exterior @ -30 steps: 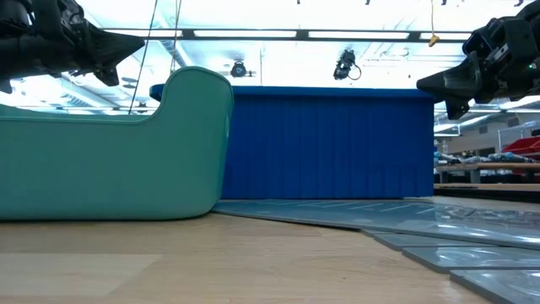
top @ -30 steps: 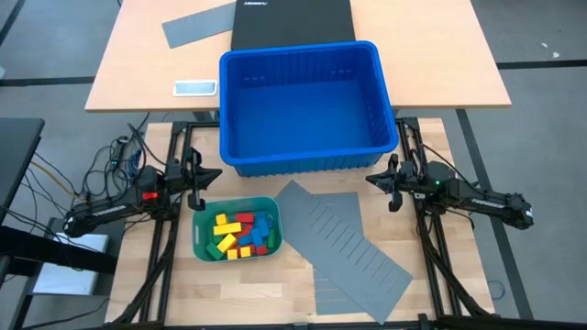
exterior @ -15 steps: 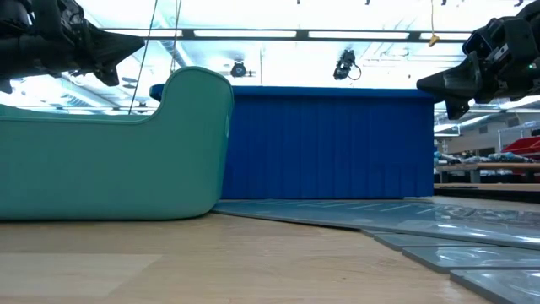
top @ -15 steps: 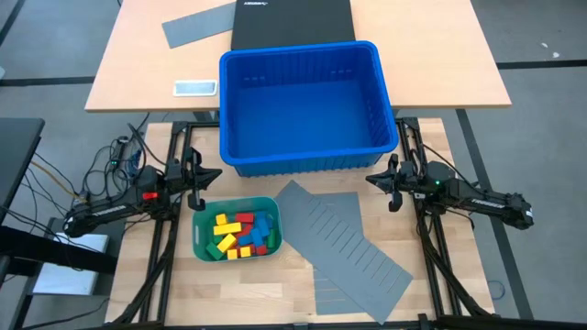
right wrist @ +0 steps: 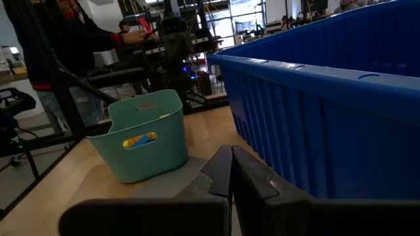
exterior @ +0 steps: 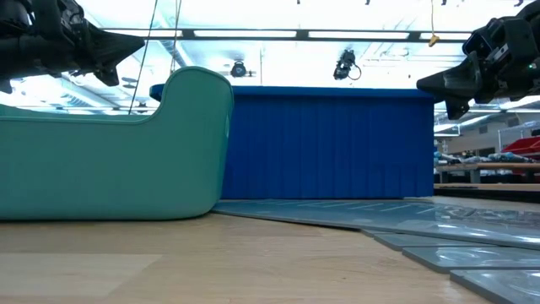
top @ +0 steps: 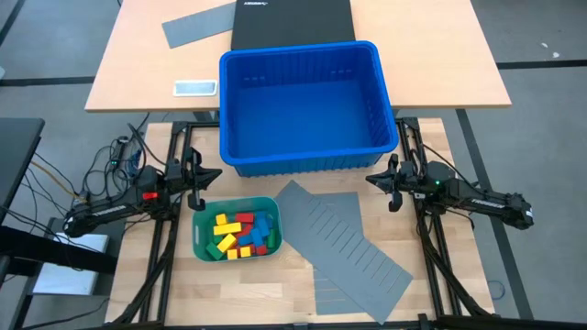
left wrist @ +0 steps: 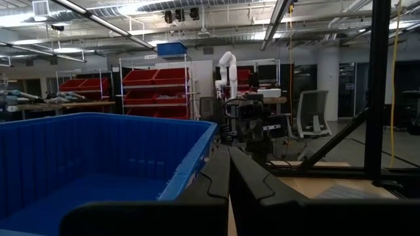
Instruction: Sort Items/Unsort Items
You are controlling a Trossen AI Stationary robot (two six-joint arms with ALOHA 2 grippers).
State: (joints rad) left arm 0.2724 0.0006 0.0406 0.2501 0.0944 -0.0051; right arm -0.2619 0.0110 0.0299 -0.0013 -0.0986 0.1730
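Two slim black jointed arms [top: 119,206], trailing dark cables, black claws

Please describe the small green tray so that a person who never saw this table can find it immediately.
Start from the big blue bin in the middle of the table. Just in front of its left corner, beside the grey slotted sheets, stands the teal tray. It alone holds the red, yellow, green and blue blocks.

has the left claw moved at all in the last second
No. In the overhead view the left claw sits shut at the same spot beside the blue bin's near left corner, above the green tray of blocks.
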